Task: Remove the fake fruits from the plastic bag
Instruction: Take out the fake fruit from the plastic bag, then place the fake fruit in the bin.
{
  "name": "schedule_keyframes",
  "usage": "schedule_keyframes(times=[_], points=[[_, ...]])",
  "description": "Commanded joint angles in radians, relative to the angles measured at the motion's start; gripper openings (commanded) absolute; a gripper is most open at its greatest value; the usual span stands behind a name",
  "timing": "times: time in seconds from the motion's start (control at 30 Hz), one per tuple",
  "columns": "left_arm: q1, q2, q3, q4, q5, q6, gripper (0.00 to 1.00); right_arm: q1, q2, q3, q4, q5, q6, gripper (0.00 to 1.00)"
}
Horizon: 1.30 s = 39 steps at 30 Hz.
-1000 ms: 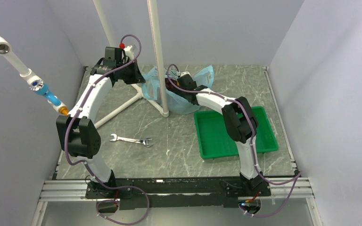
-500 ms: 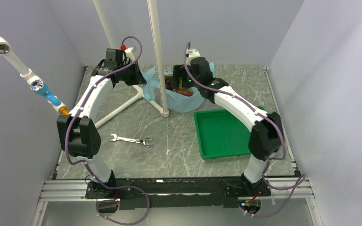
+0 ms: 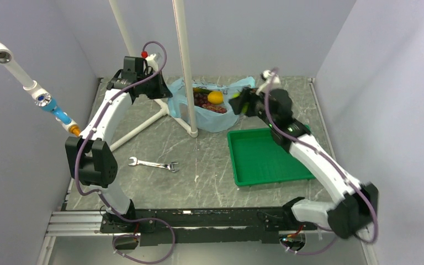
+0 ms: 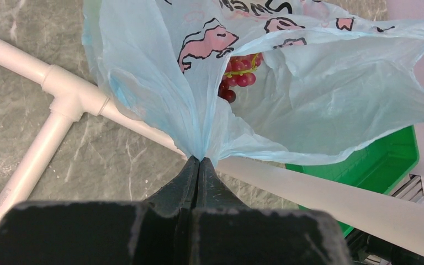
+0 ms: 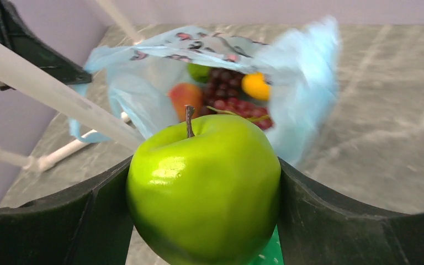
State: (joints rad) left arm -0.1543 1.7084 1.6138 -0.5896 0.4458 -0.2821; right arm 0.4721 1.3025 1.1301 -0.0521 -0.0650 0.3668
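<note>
The light-blue plastic bag (image 3: 212,118) lies open at the table's back centre. My left gripper (image 4: 199,162) is shut on its rim and holds it up (image 3: 163,91). Inside the bag I see an orange (image 3: 216,97), a grape bunch (image 3: 204,102), a peach (image 5: 185,96) and a lime (image 5: 199,72). My right gripper (image 5: 204,182) is shut on the green apple (image 5: 204,185) and holds it in the air to the right of the bag, above the tray's back edge (image 3: 242,104).
A rigid green tray (image 3: 265,160) sits right of centre. A white pipe frame (image 3: 185,66) stands in front of the bag, with its foot on the table (image 3: 143,127). A wrench (image 3: 153,164) lies left of centre.
My right gripper has come out of the bag with the green apple and swung right. The orange and grapes now show in the open bag. The left gripper has not moved.
</note>
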Motion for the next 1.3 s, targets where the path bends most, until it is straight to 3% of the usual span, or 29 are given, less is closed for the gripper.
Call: schedule_keyframes(times=[0.0,0.17,0.33,0.67,0.8,0.87,1.2,1.27], points=[[-0.015,-0.057,0.0,0.027,-0.002,0.009,0.0,-0.05,-0.294,-0.21,0.105,0.218,-0.026,0.0],[-0.018,-0.046,0.0,0.032,0.022,-0.002,0.0,-0.108,-0.487,-0.396,-0.018,0.342,0.025,0.0],[-0.019,-0.044,-0.003,0.034,0.02,-0.004,0.0,-0.13,-0.562,-0.54,-0.074,0.346,0.111,0.0],[-0.024,-0.053,-0.007,0.031,0.001,0.008,0.0,-0.141,-0.236,-0.58,0.108,0.06,0.171,0.0],[-0.028,-0.055,-0.008,0.031,-0.005,0.011,0.0,-0.14,-0.1,-0.539,0.141,-0.054,0.176,0.13],[-0.028,-0.052,-0.004,0.027,-0.004,0.012,0.0,-0.137,-0.073,-0.555,0.168,-0.066,0.196,0.24],[-0.028,-0.049,-0.004,0.03,0.001,0.012,0.0,-0.136,-0.084,-0.557,0.145,-0.016,0.17,0.78],[-0.028,-0.05,-0.005,0.028,-0.001,0.013,0.0,-0.137,-0.102,-0.541,0.118,0.007,0.153,0.85]])
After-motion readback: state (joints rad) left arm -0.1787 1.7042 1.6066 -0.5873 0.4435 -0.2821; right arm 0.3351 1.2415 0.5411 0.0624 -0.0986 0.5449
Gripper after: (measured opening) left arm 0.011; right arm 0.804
